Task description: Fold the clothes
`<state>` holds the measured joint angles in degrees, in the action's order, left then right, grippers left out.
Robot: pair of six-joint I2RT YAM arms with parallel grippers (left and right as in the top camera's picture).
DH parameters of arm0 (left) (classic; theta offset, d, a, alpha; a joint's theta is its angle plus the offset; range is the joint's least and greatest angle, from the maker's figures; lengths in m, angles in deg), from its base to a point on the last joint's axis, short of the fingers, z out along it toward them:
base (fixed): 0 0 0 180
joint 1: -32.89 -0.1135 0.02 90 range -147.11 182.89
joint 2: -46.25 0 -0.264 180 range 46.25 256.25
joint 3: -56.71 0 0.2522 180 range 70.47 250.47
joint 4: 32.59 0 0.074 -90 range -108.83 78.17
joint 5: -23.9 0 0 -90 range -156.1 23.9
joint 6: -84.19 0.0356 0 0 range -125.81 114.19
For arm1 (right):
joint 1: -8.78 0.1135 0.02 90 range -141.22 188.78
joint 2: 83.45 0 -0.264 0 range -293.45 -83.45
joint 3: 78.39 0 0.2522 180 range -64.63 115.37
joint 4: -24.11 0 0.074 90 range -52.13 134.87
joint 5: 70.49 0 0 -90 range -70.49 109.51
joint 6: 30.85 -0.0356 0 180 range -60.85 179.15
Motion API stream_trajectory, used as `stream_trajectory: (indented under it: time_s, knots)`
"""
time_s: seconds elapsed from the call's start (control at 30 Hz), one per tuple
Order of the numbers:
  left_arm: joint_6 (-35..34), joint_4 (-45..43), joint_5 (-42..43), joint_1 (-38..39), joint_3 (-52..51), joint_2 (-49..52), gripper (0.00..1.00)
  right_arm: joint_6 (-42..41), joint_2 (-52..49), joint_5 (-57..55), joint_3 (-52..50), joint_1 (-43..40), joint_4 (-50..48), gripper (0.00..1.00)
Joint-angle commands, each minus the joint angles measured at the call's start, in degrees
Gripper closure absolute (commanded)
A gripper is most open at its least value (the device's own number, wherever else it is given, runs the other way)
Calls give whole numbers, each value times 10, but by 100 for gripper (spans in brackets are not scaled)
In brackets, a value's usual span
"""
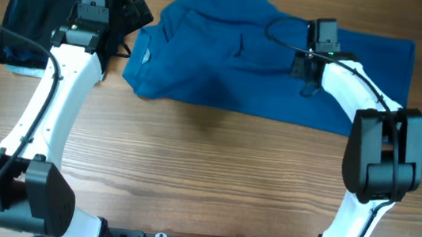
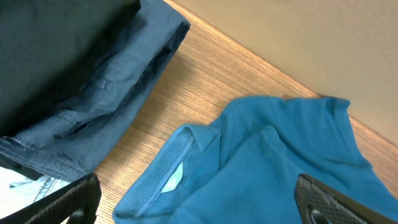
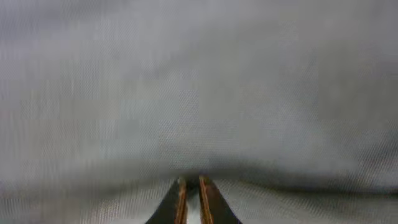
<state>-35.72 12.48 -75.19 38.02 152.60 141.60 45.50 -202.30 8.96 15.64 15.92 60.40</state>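
The medium-blue polo shirt (image 1: 223,80) lies crumpled across the far middle and right of the table, collar towards the left. My left gripper (image 1: 138,8) is open well above the table, beside the collar end. In the left wrist view the collar (image 2: 180,168) lies between its spread jaws (image 2: 196,196), and nothing is held. My right gripper (image 1: 308,88) is down on the shirt's middle right. In the right wrist view the fabric (image 3: 199,93) fills the frame and looks grey, and the fingers (image 3: 190,182) are nearly shut against it.
A stack of folded dark navy garments (image 1: 28,10) sits at the far left corner, behind my left arm; it also shows in the left wrist view (image 2: 74,62). Bare wooden tabletop (image 1: 204,181) runs along the near side. A wall rises behind the table (image 2: 298,37).
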Motion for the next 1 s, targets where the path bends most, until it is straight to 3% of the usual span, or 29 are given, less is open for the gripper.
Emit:
stream_trajectory:
  time_s: [0.0, 0.07, 0.13, 0.2, 0.3, 0.33, 0.47, 0.5, 0.97]
  knots:
    - [-6, -2, 1, -3, 0, 6, 0, 3, -9, -16, -2, -21, -64, 80]
    - [-6, -2, 1, -3, 0, 6, 0, 3, -5, -15, 8, -37, -89, 76]
    - [-6, -2, 1, -3, 0, 6, 0, 7, 14, 4, 30, -50, -54, 71]
    - [-6, -2, 1, -3, 0, 6, 0, 17, 67, 33, 47, -64, 13, 64]
    - [-6, -2, 1, -3, 0, 6, 0, 17, 130, 44, 48, -67, 117, 64]
    - [-6, -2, 1, -3, 0, 6, 0, 17, 145, 44, 48, -67, 164, 67]
    - [-6, -2, 1, -3, 0, 6, 0, 10, 141, 42, 34, -69, 278, 91]
    - [-6, -2, 1, -3, 0, 6, 0, 10, 135, 42, 25, -69, 278, 96]
    - [-6, -2, 1, -3, 0, 6, 0, 0, -12, 44, -12, -78, 128, 96]
